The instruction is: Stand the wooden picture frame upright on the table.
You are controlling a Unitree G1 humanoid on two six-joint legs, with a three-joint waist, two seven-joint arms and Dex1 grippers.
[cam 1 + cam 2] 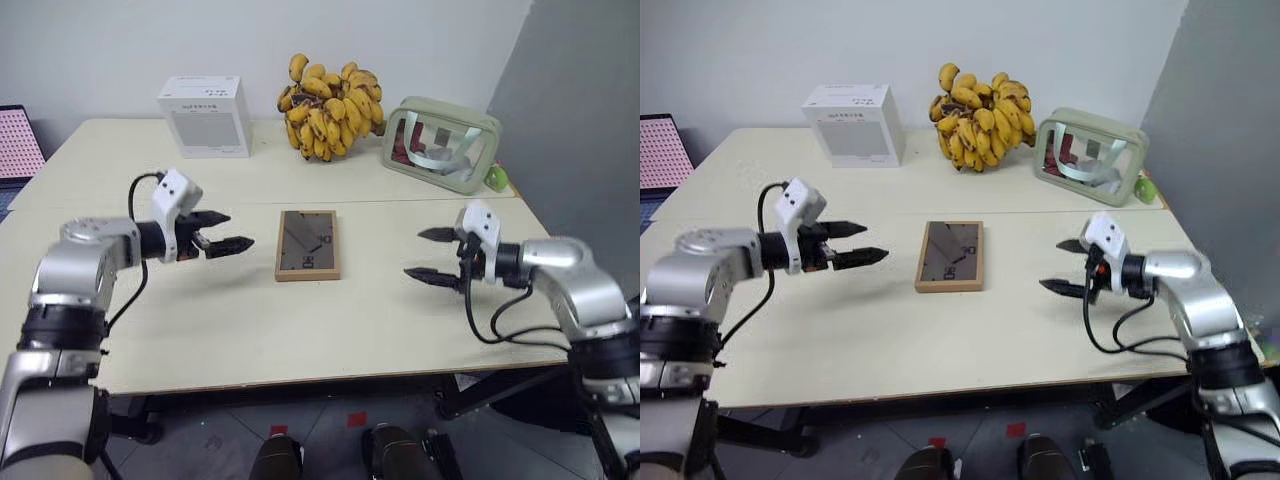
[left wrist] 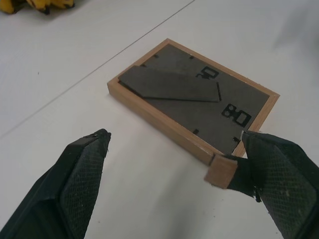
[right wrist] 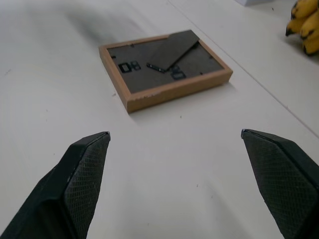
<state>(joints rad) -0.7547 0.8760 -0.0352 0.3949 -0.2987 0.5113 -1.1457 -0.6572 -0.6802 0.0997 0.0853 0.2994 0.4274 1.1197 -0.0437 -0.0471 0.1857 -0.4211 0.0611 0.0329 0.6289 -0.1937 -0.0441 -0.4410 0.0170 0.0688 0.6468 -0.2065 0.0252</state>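
The wooden picture frame (image 1: 307, 244) lies flat on the cream table (image 1: 230, 330), dark back panel and folded stand facing up, just in front of the seam line. My left gripper (image 1: 226, 231) hovers to its left, open, fingertips pointing at the frame and a short way from its edge. On the other side my right gripper (image 1: 427, 254) is open too, aimed at the frame from farther off. In the left wrist view the frame (image 2: 194, 107) sits close, one corner behind a fingertip (image 2: 271, 169). The right wrist view shows the frame (image 3: 162, 67) well beyond both fingers.
Along the back of the table stand a white box (image 1: 205, 116), a bunch of bananas (image 1: 330, 105) and a green-rimmed clear pouch (image 1: 440, 143). A small green object (image 1: 494, 177) lies by the pouch. A laptop screen (image 1: 18, 140) shows at the far left.
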